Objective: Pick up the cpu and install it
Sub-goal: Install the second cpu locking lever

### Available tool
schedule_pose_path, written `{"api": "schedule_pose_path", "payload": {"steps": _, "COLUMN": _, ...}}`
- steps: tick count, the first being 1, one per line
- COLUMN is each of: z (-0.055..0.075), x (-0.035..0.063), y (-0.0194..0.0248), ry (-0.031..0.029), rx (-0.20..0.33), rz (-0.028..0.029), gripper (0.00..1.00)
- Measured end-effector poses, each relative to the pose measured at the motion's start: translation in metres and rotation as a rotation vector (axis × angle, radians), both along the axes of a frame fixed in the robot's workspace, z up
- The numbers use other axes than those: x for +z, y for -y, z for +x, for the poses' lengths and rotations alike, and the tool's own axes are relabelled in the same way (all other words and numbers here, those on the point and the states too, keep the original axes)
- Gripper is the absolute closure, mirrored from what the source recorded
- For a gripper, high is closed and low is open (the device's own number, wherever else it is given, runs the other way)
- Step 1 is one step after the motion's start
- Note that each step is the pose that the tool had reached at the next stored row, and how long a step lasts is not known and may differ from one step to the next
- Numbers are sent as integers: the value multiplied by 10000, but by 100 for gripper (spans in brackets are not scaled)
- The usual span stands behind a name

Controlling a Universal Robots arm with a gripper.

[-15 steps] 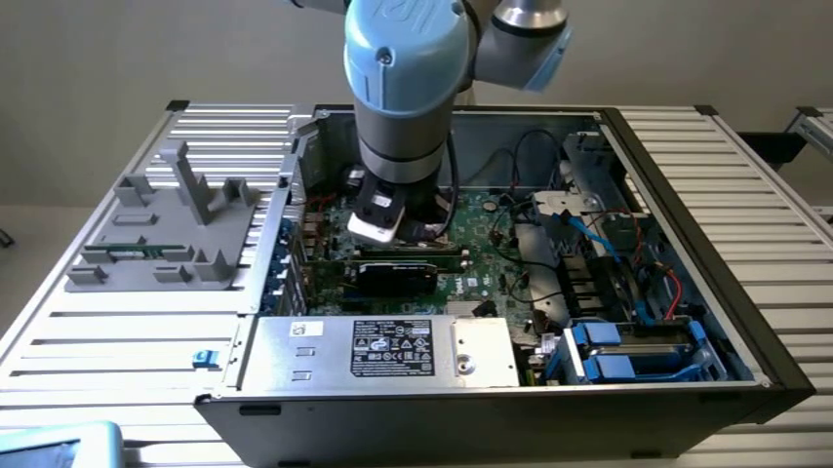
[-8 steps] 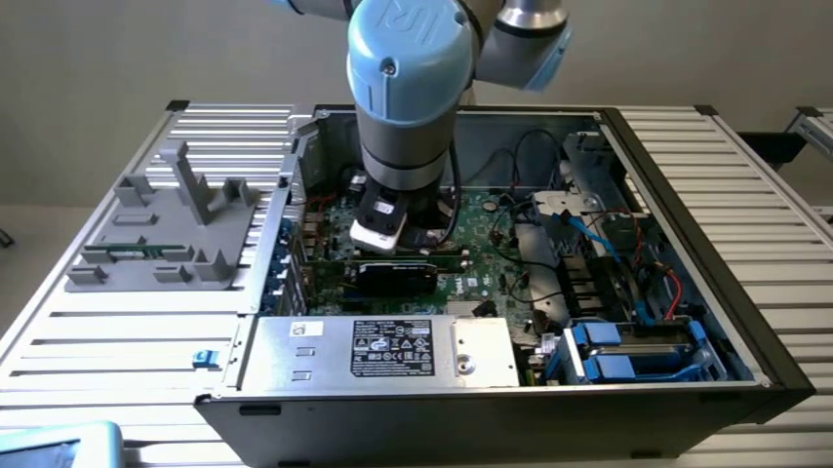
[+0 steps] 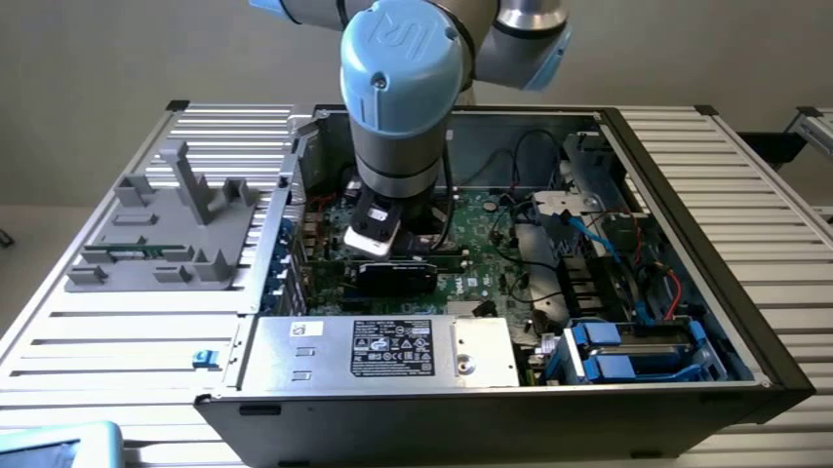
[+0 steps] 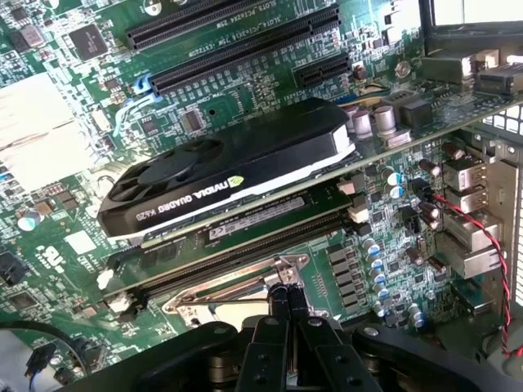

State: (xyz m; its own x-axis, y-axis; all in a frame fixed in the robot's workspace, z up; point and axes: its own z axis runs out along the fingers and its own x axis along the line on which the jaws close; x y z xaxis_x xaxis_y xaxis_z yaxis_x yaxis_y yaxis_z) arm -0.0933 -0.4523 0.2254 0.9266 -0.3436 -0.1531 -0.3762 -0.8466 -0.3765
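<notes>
One black graphics card [image 4: 229, 167], seated.

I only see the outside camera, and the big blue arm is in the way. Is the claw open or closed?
Observer: Closed. In the wrist view the claw has its two fingers pressed together.
Operator: What's under it?
Observer: A shiny metal bracket on the green board. I cannot tell whether the tips touch it.
Operator: Is the black card close by?
Observer: Yes. The black card sits just beyond the bracket, and its label reads NVIDIA Quadro.
</notes>
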Motion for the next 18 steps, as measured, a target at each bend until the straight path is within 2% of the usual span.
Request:
{"api": "schedule_pose_path", "payload": {"steps": 12, "z": -38, "x": -42, "y": -77, "ry": -21, "rx": -21, "rz": -1, "gripper": 89}}
{"api": "schedule_pose_path", "payload": {"steps": 18, "z": -42, "x": -88, "y": -79, "ry": -21, "rx": -24, "rz": 1, "gripper": 89}}
